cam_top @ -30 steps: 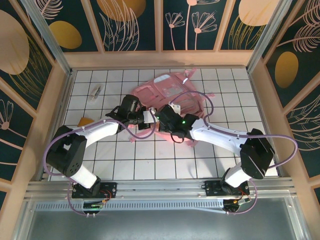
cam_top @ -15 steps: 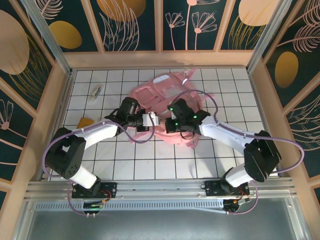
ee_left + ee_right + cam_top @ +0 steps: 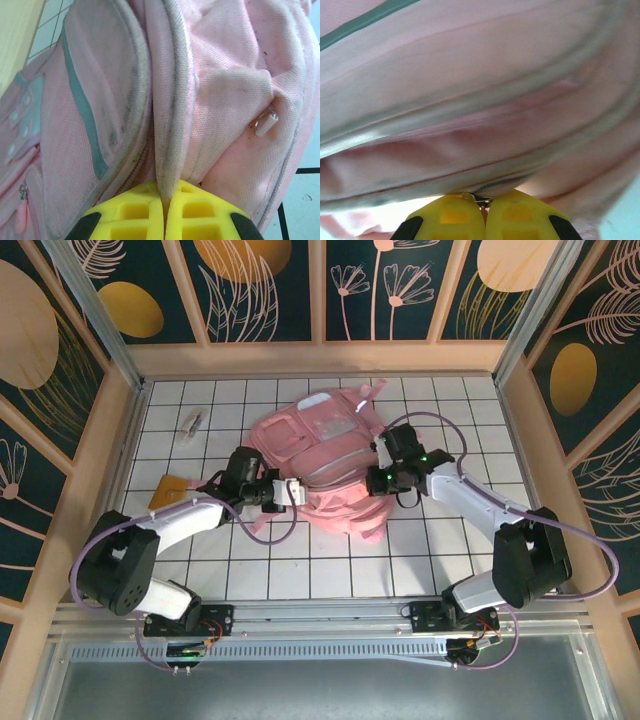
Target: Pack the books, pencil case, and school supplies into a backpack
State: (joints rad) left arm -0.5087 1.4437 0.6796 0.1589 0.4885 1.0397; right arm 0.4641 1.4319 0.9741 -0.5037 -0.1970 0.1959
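Now | backpack (image 3: pixel 310 455): pink, soft, rumpled | grey piping, translucent pocket

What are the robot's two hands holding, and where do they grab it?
Both hold the pink backpack. The left fingers pinch a piped seam edge; the right fingers are shut on what looks like a zipper pull.

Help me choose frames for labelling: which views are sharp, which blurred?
Top external: evenly lit and sharp, backpack crisp. Left wrist: fabric weave in focus, yellow fingers slightly soft at the bottom edge. Right wrist: smeared throughout, seams streaked, probably motion blur.
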